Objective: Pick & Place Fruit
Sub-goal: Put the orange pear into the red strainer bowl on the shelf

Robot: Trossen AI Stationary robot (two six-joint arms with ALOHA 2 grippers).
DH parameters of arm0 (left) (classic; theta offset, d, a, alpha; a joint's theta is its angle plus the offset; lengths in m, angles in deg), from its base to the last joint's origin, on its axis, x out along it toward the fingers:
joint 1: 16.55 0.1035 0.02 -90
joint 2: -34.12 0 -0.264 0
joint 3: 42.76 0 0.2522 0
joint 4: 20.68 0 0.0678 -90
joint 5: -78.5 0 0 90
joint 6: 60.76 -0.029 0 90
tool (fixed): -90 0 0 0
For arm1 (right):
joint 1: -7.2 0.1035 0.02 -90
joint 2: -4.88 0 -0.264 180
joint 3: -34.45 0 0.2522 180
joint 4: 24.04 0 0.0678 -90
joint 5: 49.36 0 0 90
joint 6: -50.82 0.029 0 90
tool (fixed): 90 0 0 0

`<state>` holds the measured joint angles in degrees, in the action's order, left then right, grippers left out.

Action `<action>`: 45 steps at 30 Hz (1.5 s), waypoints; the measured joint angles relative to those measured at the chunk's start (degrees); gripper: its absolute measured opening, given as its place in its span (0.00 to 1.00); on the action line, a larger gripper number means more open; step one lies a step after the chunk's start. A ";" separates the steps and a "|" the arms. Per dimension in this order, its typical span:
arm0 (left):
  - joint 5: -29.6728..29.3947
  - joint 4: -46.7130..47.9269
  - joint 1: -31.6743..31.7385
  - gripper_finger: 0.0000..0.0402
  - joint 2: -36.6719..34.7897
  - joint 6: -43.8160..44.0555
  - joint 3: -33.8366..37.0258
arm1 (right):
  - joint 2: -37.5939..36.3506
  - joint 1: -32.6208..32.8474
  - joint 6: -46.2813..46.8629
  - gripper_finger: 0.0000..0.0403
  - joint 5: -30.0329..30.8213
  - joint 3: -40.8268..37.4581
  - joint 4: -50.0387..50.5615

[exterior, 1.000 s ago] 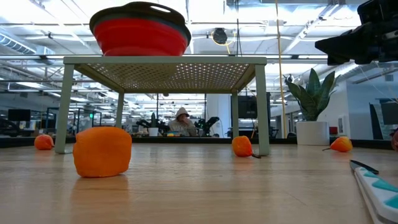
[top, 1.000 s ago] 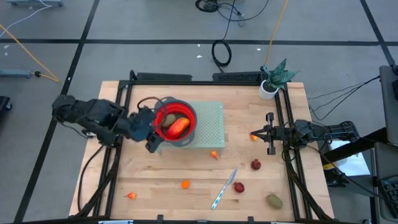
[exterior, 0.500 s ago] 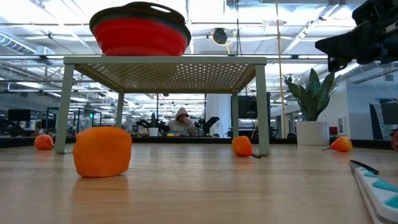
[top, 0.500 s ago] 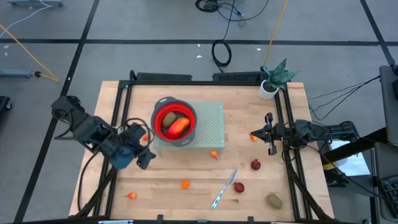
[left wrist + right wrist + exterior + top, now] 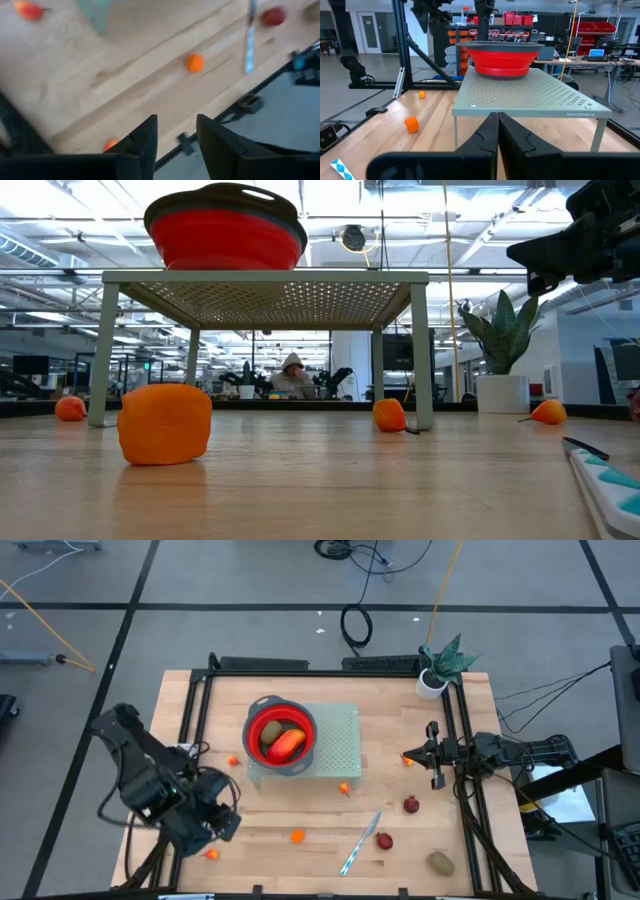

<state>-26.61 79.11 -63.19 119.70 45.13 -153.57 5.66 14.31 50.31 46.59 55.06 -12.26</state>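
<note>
At seven o'clock on the counter [image 5: 420,740], the left gripper [image 5: 222,827] hung above a small orange fruit [image 5: 210,854], its jaws partly apart and empty, probably lining up a pick. Over at three o'clock the right gripper [image 5: 432,755] waited, jaws shut on nothing. Two fruits already lay in the red bowl [image 5: 252,721] on the green stand [image 5: 340,745] at centre; others were scattered from five to six o'clock beside a knife [image 5: 360,843]. Only the high view showed the bowl's contents; the low view showed just its outside.

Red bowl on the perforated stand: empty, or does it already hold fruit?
Not empty. The red bowl holds an orange-red fruit and an olive-brown one.
</note>
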 joint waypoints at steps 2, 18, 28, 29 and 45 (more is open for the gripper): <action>0.17 1.86 -1.01 0.30 1.50 0.80 0.00 | 0.02 0.00 -0.04 0.00 0.00 0.00 0.00; 7.58 4.09 -1.92 0.12 7.12 -3.57 8.97 | 0.02 -0.02 -0.13 0.00 0.00 0.00 0.04; 9.53 3.77 -2.88 0.01 6.57 -3.11 16.72 | 0.00 -0.01 -0.13 0.00 0.00 0.00 0.04; 9.52 3.62 -2.95 0.02 6.52 -3.26 17.48 | 0.02 -0.02 -0.13 0.00 0.00 0.00 0.04; 12.10 -12.49 -2.90 0.02 0.89 -6.19 36.57 | 0.00 0.00 -0.15 0.00 0.00 0.00 0.02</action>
<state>-14.51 66.62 -66.09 120.60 38.94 -117.00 5.66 14.31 50.16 46.59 55.06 -12.24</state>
